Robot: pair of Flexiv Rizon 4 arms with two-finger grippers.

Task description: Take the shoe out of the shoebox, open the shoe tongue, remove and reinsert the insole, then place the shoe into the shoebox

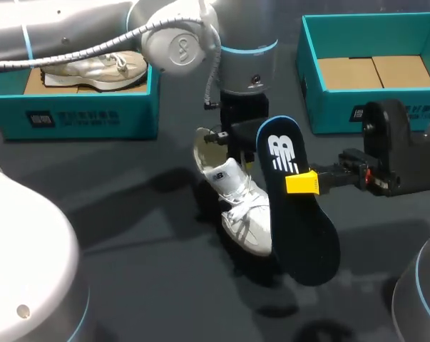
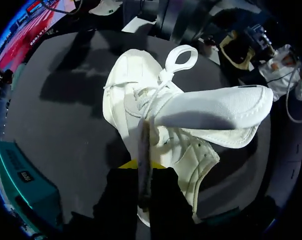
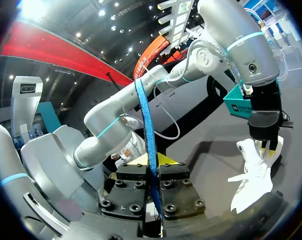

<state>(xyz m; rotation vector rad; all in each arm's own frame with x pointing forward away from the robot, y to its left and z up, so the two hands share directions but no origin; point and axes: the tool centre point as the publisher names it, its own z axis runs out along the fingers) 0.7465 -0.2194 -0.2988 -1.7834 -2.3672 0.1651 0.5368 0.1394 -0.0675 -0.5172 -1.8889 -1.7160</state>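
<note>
Insole [image 1: 300, 228] hangs clamped in our right end effector [image 1: 302, 183], clear of the shoe [image 1: 247, 214] whose collar our left end effector [image 2: 143, 167] pinches steady for reinsertion.

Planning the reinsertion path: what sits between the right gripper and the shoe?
Head view: only the insole. The right gripper has its fingers shut on it, and it stands tilted right beside the white shoe.

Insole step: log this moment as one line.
insole out of shoe | right claw shut on insole | left claw shut on shoe | reinsertion not yet done
</note>
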